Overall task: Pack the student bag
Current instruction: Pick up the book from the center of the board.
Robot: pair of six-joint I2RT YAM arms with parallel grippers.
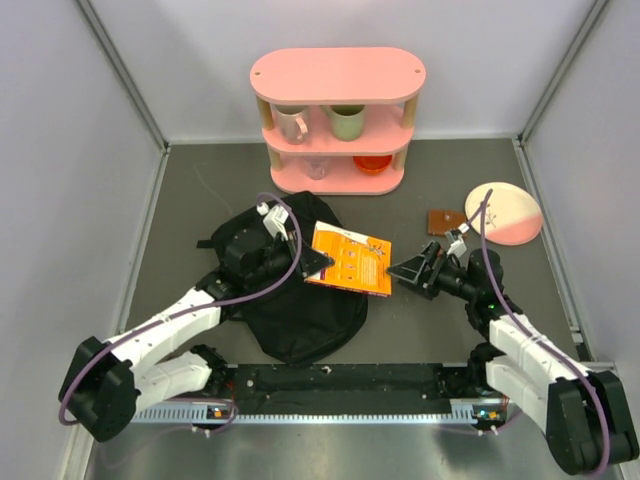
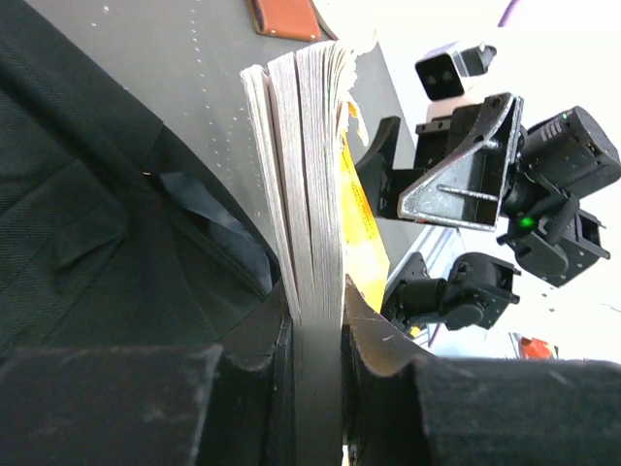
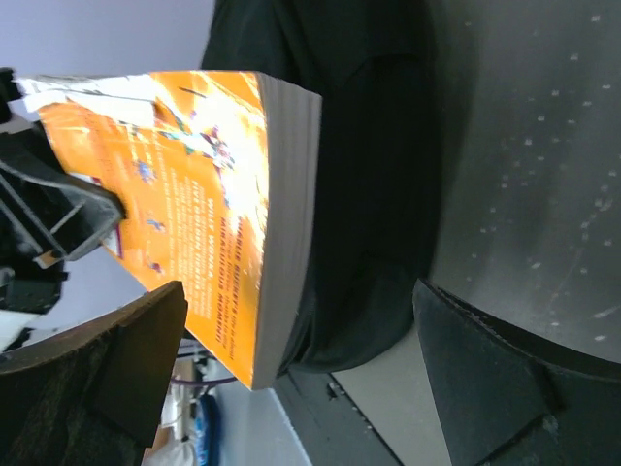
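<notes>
- Left claw (image 1: 318,263) is clamped on the book (image 1: 352,258) by its edge, cover up. The bag (image 1: 300,322) lies directly beneath this claw on the tabletop (image 1: 430,190), probably ready for loading.
- Right claw (image 1: 406,270) stands apart beside the book, gripping nothing.

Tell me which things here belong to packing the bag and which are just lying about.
In the job: student bag; orange book, clamped in the left gripper above the bag.

Lying about, for now: pink shelf with pale mug and green mug; pink-and-white plate; brown flat item.
</notes>
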